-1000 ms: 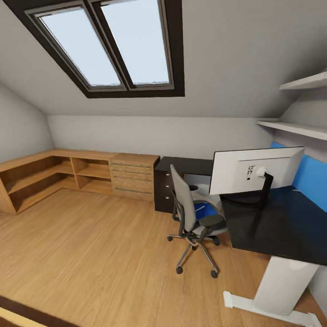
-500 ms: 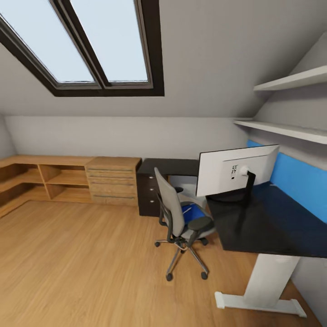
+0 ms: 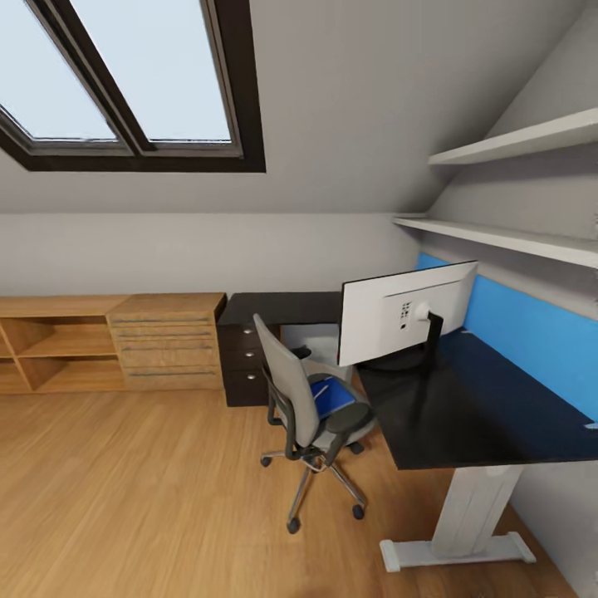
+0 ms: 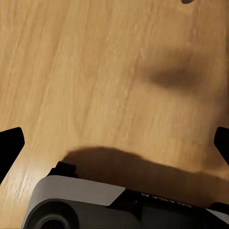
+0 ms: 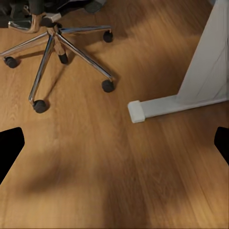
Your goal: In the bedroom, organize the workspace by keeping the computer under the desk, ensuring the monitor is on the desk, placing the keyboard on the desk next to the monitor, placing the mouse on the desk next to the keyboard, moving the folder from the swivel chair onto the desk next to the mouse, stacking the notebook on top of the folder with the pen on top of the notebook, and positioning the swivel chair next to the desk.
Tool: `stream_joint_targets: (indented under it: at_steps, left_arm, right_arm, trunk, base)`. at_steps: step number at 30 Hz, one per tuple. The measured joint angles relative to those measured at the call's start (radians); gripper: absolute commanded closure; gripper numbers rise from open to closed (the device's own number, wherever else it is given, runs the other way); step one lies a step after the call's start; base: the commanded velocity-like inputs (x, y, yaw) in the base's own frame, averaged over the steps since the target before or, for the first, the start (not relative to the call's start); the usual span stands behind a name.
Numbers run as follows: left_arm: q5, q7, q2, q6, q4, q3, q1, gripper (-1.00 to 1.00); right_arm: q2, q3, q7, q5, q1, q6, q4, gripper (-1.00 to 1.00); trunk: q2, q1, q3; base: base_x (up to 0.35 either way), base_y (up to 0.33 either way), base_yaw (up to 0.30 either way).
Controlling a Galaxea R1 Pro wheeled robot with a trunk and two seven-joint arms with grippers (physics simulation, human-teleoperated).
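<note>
Attic bedroom: sloped grey ceiling, one two-pane skylight (image 3: 124, 83), wood plank floor (image 3: 124, 498). One L-shaped desk (image 3: 465, 407) with glossy black top runs along the right wall and turns along the back wall; one white leg (image 3: 469, 519) with a flat foot shows, also seen in the right wrist view (image 5: 200, 76). Black drawers (image 3: 242, 357) sit under the back section.

One monitor (image 3: 399, 311) stands on the desk near the corner, its pale back facing the camera; screen side hidden. One swivel chair (image 3: 303, 407) stands on the floor just beside the desk edge, back turned to the camera. One blue folder (image 3: 330, 397) lies on its seat, partly hidden by the backrest and armrest. The chair's chrome base (image 5: 52, 47) appears in the right wrist view; four castors can be counted, the rest is cut off.

Blue wall panel (image 3: 531, 332) runs behind the desk; two white shelves (image 3: 515, 145) above it. Wooden drawer unit (image 3: 166, 340) and open wooden shelving (image 3: 50, 349) line the back wall.

Left gripper (image 4: 114, 145): fingers (image 4: 9, 148) spread wide at the frame edges, nothing between them, only floor below. Right gripper (image 5: 114, 145): fingers (image 5: 9, 148) equally wide apart, holding nothing, over bare floor near the desk foot.
</note>
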Motion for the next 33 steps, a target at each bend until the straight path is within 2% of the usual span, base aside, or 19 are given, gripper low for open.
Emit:
stream_joint_targets:
  at_steps: [28, 33]
  left_arm:
    - [-0.001, 0.000, 0.000, -0.001, -0.001, 0.000, 0.000, -1.00]
    - [0.001, 0.000, 0.000, -0.046, 0.000, 0.002, 0.000, -1.00]
  right_arm:
    - [0.000, 0.000, 0.000, 0.001, 0.000, 0.001, 0.000, -1.00]
    - [0.000, 0.000, 0.000, 0.001, 0.000, 0.001, 0.000, -1.00]
  trunk:
    - [0.000, 0.000, -0.044]
    - [0.000, 0.000, -0.052]
  base:
    - [0.008, 0.001, -0.013]
    - [0.011, 0.006, 0.000]
